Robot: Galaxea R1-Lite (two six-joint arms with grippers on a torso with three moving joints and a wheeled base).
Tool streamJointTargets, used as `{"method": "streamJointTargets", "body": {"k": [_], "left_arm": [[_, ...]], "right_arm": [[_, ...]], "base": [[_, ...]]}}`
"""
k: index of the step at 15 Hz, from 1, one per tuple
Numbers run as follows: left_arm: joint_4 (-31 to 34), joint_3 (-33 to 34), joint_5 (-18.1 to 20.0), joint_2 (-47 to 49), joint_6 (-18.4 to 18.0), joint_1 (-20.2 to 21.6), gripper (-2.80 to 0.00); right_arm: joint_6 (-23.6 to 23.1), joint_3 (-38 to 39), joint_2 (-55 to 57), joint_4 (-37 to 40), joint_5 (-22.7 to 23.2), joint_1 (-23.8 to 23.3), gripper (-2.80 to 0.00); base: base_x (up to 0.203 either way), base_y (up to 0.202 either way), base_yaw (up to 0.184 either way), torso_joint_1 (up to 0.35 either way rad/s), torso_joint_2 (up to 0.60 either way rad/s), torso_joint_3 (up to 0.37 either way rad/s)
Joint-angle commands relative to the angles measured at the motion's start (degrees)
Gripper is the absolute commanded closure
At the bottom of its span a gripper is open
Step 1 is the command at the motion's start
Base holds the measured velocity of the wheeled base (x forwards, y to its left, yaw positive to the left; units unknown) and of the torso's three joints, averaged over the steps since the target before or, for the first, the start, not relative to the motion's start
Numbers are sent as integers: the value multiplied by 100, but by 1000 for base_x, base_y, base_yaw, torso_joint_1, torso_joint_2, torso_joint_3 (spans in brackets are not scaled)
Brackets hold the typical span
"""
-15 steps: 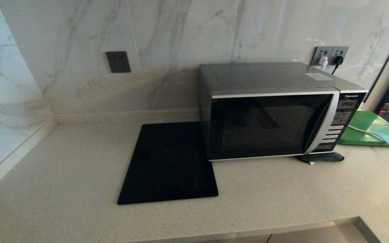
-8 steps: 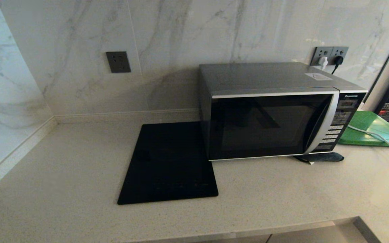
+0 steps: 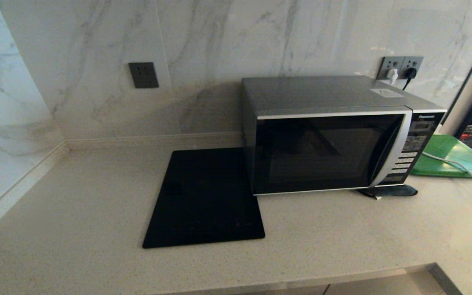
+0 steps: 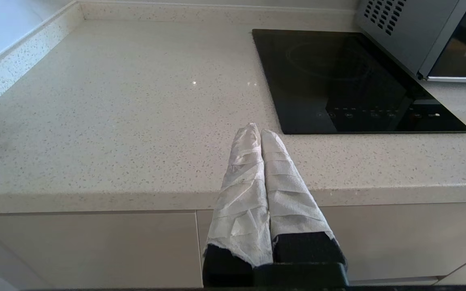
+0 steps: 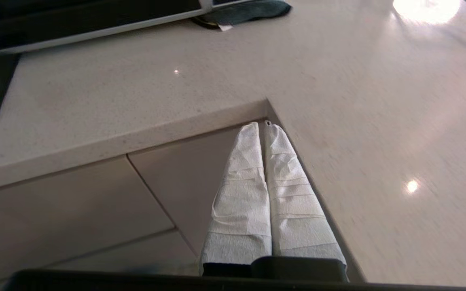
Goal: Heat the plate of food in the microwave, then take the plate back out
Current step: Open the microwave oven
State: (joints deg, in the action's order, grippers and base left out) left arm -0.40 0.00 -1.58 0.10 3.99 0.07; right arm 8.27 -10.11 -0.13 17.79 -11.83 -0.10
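The silver-grey microwave (image 3: 334, 135) stands on the counter at the back right with its dark glass door closed. Its side and door corner show in the left wrist view as the microwave (image 4: 411, 36). The plate of food is out of view. My left gripper (image 4: 258, 130) is shut and empty, hanging low in front of the counter's front edge. My right gripper (image 5: 262, 126) is also shut and empty, below the counter's inner corner. Neither arm appears in the head view.
A flat black glass cooktop (image 3: 205, 196) lies left of the microwave. A green tray (image 3: 453, 157) with a white cable (image 3: 457, 166) across it sits to the right, and a dark cloth (image 3: 391, 191) lies under the microwave's front right corner. Cabinet fronts (image 4: 87, 250) run below the counter (image 3: 76, 213).
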Motion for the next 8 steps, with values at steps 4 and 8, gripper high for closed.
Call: {"method": "streamJointTargets", "body": {"k": [4,8], "left_arm": [[-4,0,0,-1,6,1,0],[-4,0,-7,-1,6,1,0]], "right_arm": [[-447,989,19,-1674,911,1,0],[-453,1020,16,-1718,1030,1,0]], "base": [[0,0,0,0,0,0],[0,0,0,0,0,0]]}}
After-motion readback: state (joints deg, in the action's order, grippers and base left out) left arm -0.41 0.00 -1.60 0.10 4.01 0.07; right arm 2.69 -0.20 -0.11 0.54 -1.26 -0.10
